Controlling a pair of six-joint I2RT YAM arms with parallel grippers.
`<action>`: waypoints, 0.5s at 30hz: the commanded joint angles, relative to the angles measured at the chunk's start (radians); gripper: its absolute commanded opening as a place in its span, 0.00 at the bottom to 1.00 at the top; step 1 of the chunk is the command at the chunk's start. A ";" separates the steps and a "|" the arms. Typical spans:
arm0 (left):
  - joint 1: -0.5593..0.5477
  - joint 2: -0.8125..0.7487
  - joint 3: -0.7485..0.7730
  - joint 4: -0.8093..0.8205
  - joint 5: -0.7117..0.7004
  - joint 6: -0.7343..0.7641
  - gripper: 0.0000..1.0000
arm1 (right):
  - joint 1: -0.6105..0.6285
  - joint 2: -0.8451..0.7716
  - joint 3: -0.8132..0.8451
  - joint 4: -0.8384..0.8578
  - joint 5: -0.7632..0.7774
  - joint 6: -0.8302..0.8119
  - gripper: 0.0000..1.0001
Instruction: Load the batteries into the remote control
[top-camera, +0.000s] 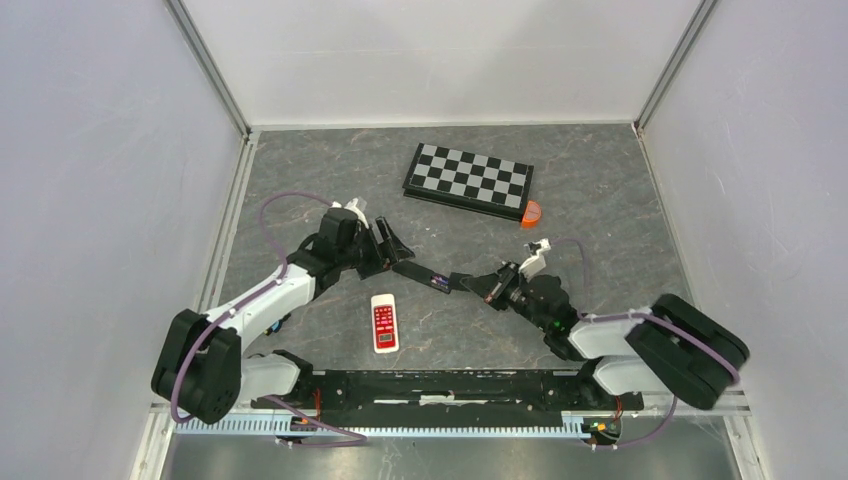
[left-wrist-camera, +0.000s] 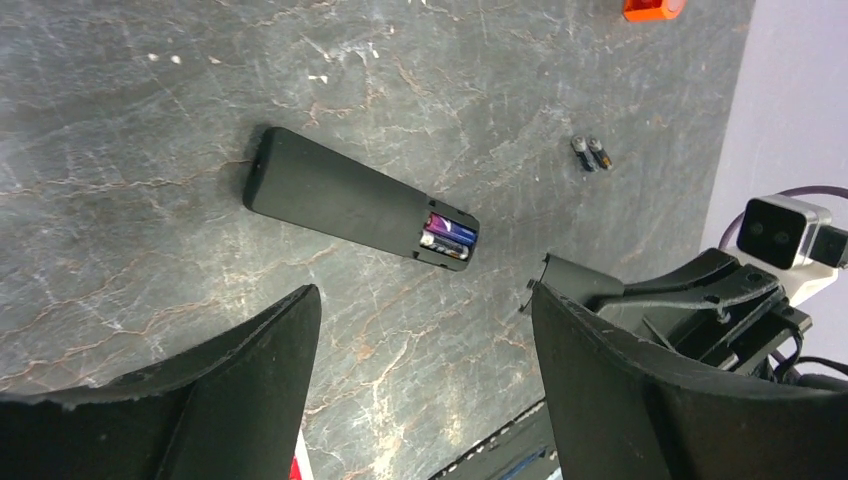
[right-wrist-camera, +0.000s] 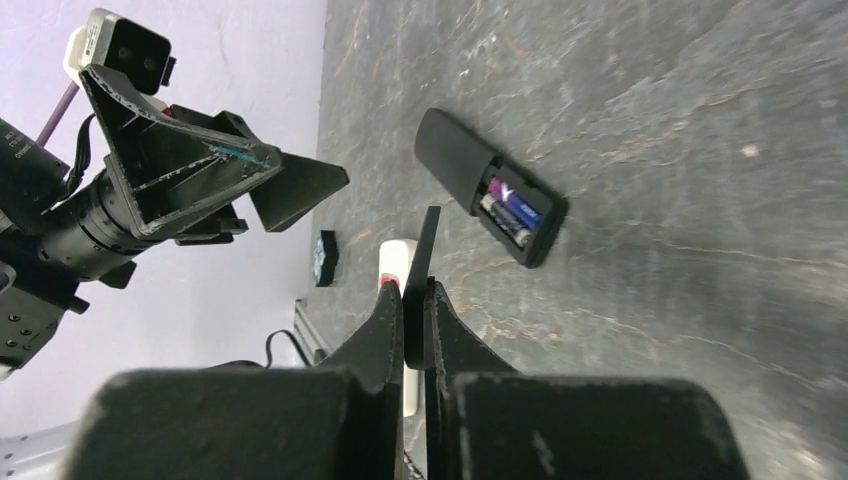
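The black remote control (left-wrist-camera: 340, 195) lies back-up on the dark table, its end compartment open with two batteries (left-wrist-camera: 448, 235) seated inside. Two more loose batteries (left-wrist-camera: 591, 153) lie side by side further off. My left gripper (left-wrist-camera: 425, 340) hovers open over bare table just short of the remote (top-camera: 415, 273), nothing between its fingers. My right gripper (right-wrist-camera: 414, 290) is shut on a thin black battery cover (right-wrist-camera: 425, 250), held edge-on a short way from the remote's open end (right-wrist-camera: 510, 210). In the top view the right gripper (top-camera: 468, 283) sits right of the remote and the left gripper (top-camera: 393, 250) left of it.
A white and red remote (top-camera: 384, 322) lies near the front edge between the arms. A folded chessboard (top-camera: 468, 178) lies at the back with a small orange object (top-camera: 530, 213) by its right corner. Walls enclose the table on three sides.
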 joint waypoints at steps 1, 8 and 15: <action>0.003 -0.006 0.058 -0.022 -0.095 0.051 0.82 | 0.035 0.133 0.092 0.235 0.008 0.088 0.00; 0.006 -0.010 0.072 -0.074 -0.159 0.077 0.83 | 0.084 0.232 0.134 0.200 0.107 0.169 0.00; 0.008 -0.018 0.068 -0.092 -0.187 0.088 0.84 | 0.111 0.318 0.178 0.150 0.156 0.227 0.00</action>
